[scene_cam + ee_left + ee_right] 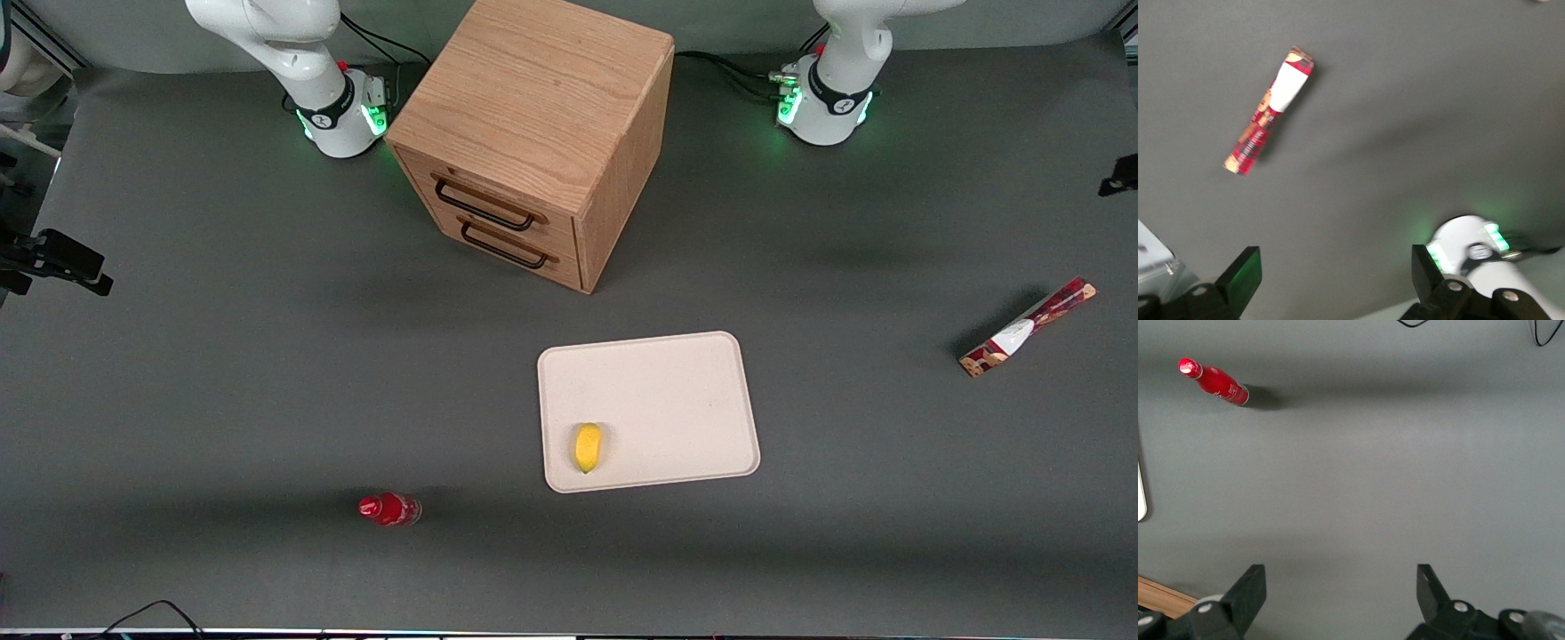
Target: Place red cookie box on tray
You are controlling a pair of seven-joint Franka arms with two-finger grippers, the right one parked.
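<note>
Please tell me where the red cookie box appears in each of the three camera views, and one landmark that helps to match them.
Front view: the red cookie box stands on its thin edge on the table, toward the working arm's end, apart from the tray.
Left wrist view: the box lies on bare mat, far below the open gripper.
Right wrist view: not in it.
Shared landmark: the box's white patch.

a wooden drawer cabinet [533, 142] with two dark-handled drawers stands on the grey worktop [222, 356], well apart from the tool [1331, 280] and toward the parked arm's end. a small yellow fruit [588, 447] lies nearer the front camera, and a red bottle [389, 508] stands farther still from the tool.
</note>
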